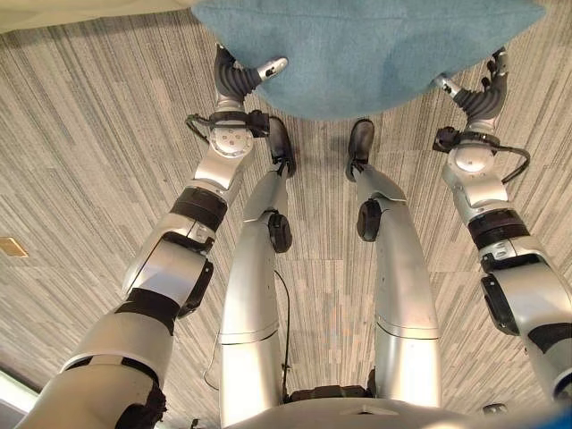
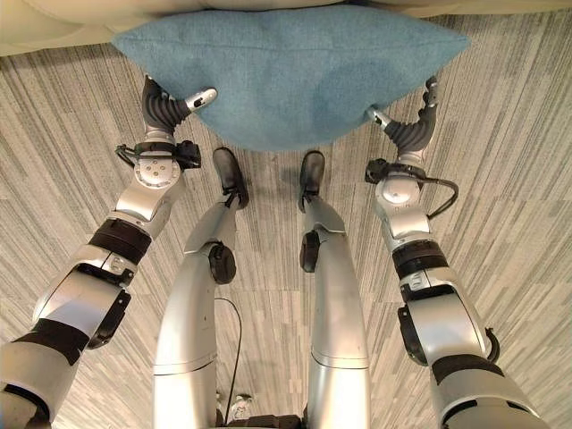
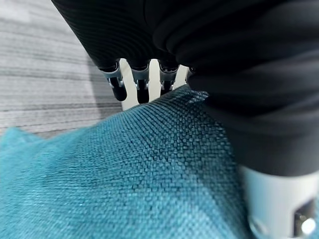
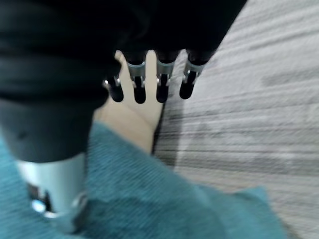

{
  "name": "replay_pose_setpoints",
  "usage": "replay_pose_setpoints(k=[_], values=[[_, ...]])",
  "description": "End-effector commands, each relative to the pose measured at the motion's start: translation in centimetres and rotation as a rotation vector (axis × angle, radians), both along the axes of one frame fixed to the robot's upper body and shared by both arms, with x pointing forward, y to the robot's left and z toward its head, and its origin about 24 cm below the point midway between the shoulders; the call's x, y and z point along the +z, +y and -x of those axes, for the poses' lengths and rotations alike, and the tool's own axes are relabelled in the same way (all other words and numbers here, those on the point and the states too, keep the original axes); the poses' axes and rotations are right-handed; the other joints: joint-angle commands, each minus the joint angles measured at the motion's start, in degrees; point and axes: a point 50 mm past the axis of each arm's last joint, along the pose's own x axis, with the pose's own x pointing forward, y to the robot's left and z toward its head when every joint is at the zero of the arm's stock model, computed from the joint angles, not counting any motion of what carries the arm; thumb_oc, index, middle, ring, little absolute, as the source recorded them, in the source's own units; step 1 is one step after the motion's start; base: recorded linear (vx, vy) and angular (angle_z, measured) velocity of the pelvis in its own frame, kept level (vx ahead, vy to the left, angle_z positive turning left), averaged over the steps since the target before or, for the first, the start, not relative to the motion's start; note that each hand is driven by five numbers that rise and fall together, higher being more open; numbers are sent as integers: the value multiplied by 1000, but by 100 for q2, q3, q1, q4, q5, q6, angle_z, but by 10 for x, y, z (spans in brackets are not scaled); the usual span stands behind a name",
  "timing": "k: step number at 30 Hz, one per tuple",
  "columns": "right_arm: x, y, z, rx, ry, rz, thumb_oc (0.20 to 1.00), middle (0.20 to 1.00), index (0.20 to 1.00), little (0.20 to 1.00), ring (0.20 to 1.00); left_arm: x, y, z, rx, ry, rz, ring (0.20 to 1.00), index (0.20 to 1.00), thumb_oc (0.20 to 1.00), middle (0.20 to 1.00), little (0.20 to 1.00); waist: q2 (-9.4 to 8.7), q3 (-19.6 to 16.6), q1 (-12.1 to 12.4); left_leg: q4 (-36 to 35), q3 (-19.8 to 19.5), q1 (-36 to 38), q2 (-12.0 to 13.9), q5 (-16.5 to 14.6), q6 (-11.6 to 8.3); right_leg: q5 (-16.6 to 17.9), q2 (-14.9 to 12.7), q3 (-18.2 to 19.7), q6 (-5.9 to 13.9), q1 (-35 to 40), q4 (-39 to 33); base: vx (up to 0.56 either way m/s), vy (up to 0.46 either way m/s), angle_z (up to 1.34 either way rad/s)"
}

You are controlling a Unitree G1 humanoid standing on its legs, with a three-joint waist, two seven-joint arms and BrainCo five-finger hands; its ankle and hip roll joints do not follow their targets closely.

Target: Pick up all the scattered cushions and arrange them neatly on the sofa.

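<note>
Reaching for the teal cushion [image 2: 290, 76] with both hands, we stand facing the cream sofa [image 2: 54, 27], whose front edge runs along the far side of the head views, with striped grey carpet [image 2: 500, 134] under us.

On our left, the left hand [image 2: 179, 103] is against the cushion's left end, thumb lying on the upper face. In the left wrist view its fingers [image 3: 142, 84] reach straight past the cloth's edge, dark tips free, so we read this hand as open, not yet pressing inward or curled round the fabric.

In the middle, the cushion stands on the floor, its near edge sagging in a curve and its far edge close to, perhaps over, the sofa front; we cannot tell whether it touches the seat.

On our right, the right hand [image 2: 413, 121] mirrors the other at the cushion's right end, thumb on the fabric. The right wrist view shows its fingers [image 4: 162, 82] straight and apart from the cloth, the cream sofa beyond them, so it too is open and not yet squeezing from the side.

We judge the step in hand to be the grasping. To do it well we should press both palms in evenly, since only that squeeze will hold the cushion, then lift it, carry it forward level until it is well over the seat, lower it, and only then spread the hands.
</note>
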Motion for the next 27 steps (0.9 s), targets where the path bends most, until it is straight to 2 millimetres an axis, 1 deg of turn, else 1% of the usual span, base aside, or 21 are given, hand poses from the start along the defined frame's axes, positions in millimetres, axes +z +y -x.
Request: replay_pose_setpoints(k=[1,2,3,4,5,6,7,8,9,10,13,15,17,18,19,21,22,23,24,26,27], values=[[-22,16,2,83,38,37,1000,1000,1000,1000,1000,-40,-6,-2,-2,113,31,1000,1000,1000,1000,1000,201,-680,-122,233,-654,-344,117,-397,-256,519,-27,270,915,1,-550,0,0,0],[-19,22,-1,97,38,35,1000,1000,1000,1000,1000,-38,-9,-3,-9,116,28,1000,1000,1000,1000,1000,207,-686,-103,259,-666,-377,118,-391,-257,520,-23,276,912,-21,-538,14,-32,-2],[-7,39,-5,145,20,51,1000,1000,1000,1000,1000,-31,-18,-5,-29,106,22,1000,1000,1000,1000,1000,219,-704,-61,278,-674,-438,127,-379,-257,519,-20,269,907,-69,-520,11,-31,-2],[-2,47,-6,168,10,60,1000,1000,1000,1000,1000,-28,-22,-5,-40,101,30,1000,1000,1000,1000,1000,225,-710,-49,288,-678,-459,137,-378,-257,518,-9,270,908,-87,-517,11,-43,-2],[10,63,-8,210,-7,94,1000,1000,1000,1000,1000,-21,-31,-6,-72,90,51,1000,1000,1000,1000,1000,238,-722,-27,308,-679,-503,142,-372,-258,523,4,263,911,-122,-495,10,-40,0],[18,72,-9,233,-18,108,1000,1000,1000,1000,1000,-17,-37,-5,-91,79,66,1000,1000,1000,1000,1000,245,-734,-14,306,-685,-523,141,-367,-255,523,12,253,907,-139,-492,16,-63,1],[27,86,-9,275,-38,116,1000,1000,1000,1000,1000,-9,-46,-4,-127,57,99,1000,1000,1000,1000,1000,254,-758,8,308,-713,-544,138,-358,-255,517,14,235,902,-146,-488,17,-74,2],[39,103,-6,342,-77,93,482,482,482,482,482,1,-58,-1,-182,19,169,1000,1000,1000,1000,1000,257,-815,31,321,-723,-550,136,-351,-265,503,39,201,892,-148,-467,12,-57,1],[38,103,-6,343,-77,93,316,316,316,316,316,1,-58,-1,-182,19,170,570,570,570,570,570,259,-817,29,321,-725,-551,136,-350,-266,503,39,199,892,-147,-468,13,-67,2],[48,115,-1,405,-128,65,200,200,200,200,200,11,-62,4,-229,-29,235,200,200,200,200,200,251,-914,47,314,-749,-542,122,-337,-285,483,85,170,880,-138,-447,11,-51,1],[50,119,4,438,-167,64,200,200,200,200,200,13,-63,10,-266,-59,287,200,200,200,200,200,241,-1051,51,205,-774,-446,111,-312,-320,472,111,125,874,-32,-520,4,-18,1],[46,115,8,443,-187,52,200,200,200,200,200,9,-61,14,-281,-72,301,200,200,200,200,200,233,-1171,53,19,-776,-239,101,-273,-352,470,127,62,881,172,-636,-13,-35,1],[33,107,10,446,-170,31,200,200,200,200,200,3,-59,18,-290,-77,294,200,200,200,200,200,228,-1275,62,-270,-793,115,83,-203,-407,461,151,-2,876,514,-801,-46,-44,6],[19,100,11,446,-141,21,200,200,200,200,200,-3,-59,22,-301,-79,267,200,200,200,200,200,228,-1307,56,-444,-817,405,83,-149,-454,451,137,-73,873,799,-897,-49,-40,7],[17,100,11,446,-138,20,200,200,200,200,200,-5,-59,22,-300,-76,267,200,200,200,200,200,231,-1293,56,-470,-823,452,81,-139,-456,456,136,-82,872,846,-920,-27,-32,6],[-4,90,15,450,-105,-32,200,200,200,200,200,-15,-60,30,-322,-79,273,200,200,200,200,200,237,-1372,61,-802,-866,933,84,-43,-553,418,143,-172,856,1267,-1088,-15,-26,8],[-5,90,16,450,-102,-33,200,200,200,200,200,-17,-60,30,-321,-76,273,200,200,200,200,200,239,-1358,60,-833,-872,983,83,-31,-556,424,143,-181,854,1318,-1112,-15,-38,9],[-13,88,18,458,-95,-57,200,200,200,200,200,-22,-61,34,-330,-72,285,200,200,200,200,200,233,-1391,65,-967,-897,1178,92,2,-598,412,118,-220,852,1509,-1204,3,-31,7],[-28,84,24,462,-77,-94,200,200,200,200,200,-36,-60,39,-336,-47,296,200,200,200,200,200,217,-1455,81,-1236,-953,1609,118,42,-653,401,80,-299,850,1917,-1391,24,-52,5],[-42,83,32,480,-67,-132,200,200,200,200,200,-50,-60,47,-355,-27,298,200,200,200,200,200,173,-1536,77,-1434,-1006,1990,132,79,-703,433,39,-387,853,2338,-1649,1,-40,7],[-51,81,37,481,-51,-147,200,200,200,200,200,-58,-59,51,-360,-13,285,200,200,200,200,200,149,-1556,86,-1546,-1014,2161,123,257,-672,617,2,-479,802,2516,-1822,-56,-28,16]])
